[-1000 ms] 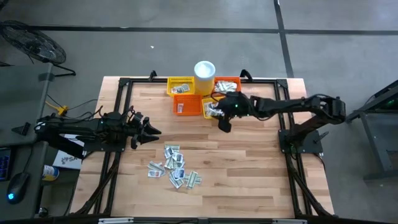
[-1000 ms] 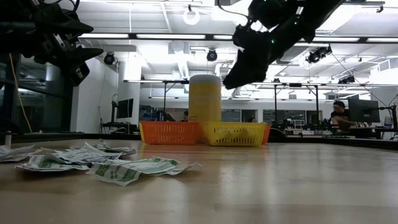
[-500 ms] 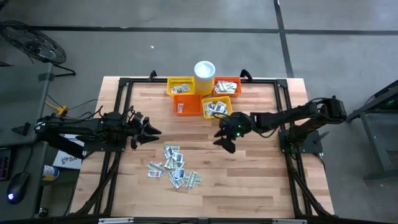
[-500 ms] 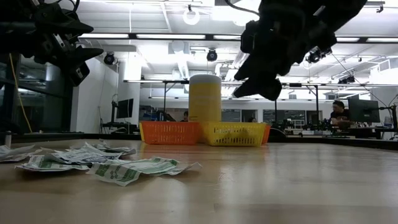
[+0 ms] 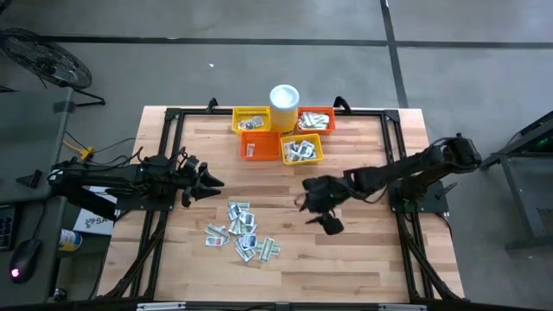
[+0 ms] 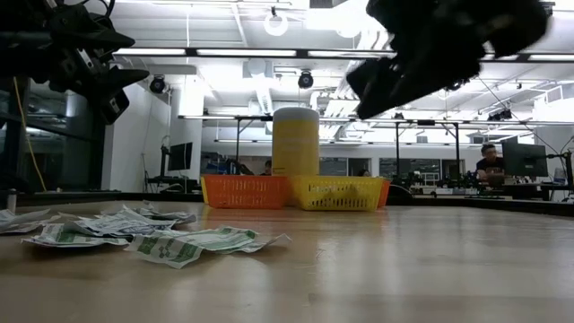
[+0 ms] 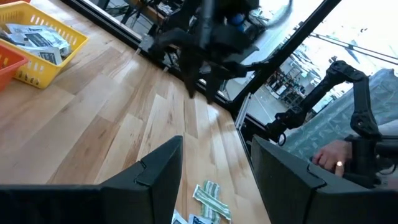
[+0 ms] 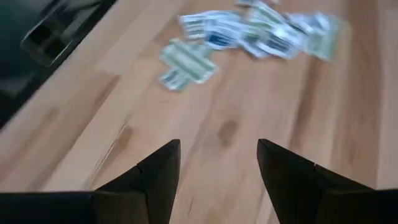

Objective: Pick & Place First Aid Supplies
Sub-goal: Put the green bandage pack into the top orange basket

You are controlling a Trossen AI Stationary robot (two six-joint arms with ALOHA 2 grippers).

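The first aid sachets (image 5: 243, 234) lie in a loose pile on the wood at the table's near middle, also visible in the low view (image 6: 152, 238) and the right wrist view (image 8: 249, 28). More sachets sit inside the yellow basket (image 5: 301, 149). My right gripper (image 5: 321, 214) hangs open above bare wood, to the right of the pile and touching nothing; its fingers show apart in its wrist view (image 8: 217, 171). My left gripper (image 5: 210, 181) waits open at the table's left, above and left of the pile, its fingers apart in its own view (image 7: 217, 168).
Four small mesh baskets stand at the far middle: yellow (image 5: 251, 119), orange (image 5: 259, 147), yellow, and orange (image 5: 316, 117), with a white cup (image 5: 284, 97) between them. A black frame (image 5: 173, 117) runs around the tabletop. Bare wood lies right of the pile.
My right gripper has swung from over the yellow basket at the far middle toward the table's near edge, and now hangs to the right of the sachet pile. The pile and the left arm have kept still.
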